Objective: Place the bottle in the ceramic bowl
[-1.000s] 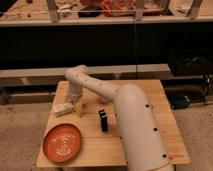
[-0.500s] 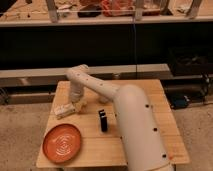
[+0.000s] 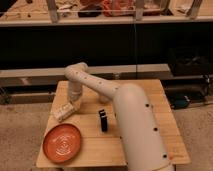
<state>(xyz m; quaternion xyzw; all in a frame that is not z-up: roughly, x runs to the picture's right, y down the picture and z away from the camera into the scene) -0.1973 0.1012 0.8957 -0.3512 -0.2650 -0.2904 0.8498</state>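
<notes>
Where the single arm bends down over the wooden table (image 3: 150, 95), the gripper (image 3: 75, 106) meets the right end of the one bottle (image 3: 63, 113), which lies on its side on the tabletop. Whether the gripper clasps it or merely touches it I cannot tell. One ceramic bowl (image 3: 62, 143) rests nearer the camera than the gripper and a little left, apart from the bottle. One black block (image 3: 102, 120) stands upright to the gripper's right, apart from it.
</notes>
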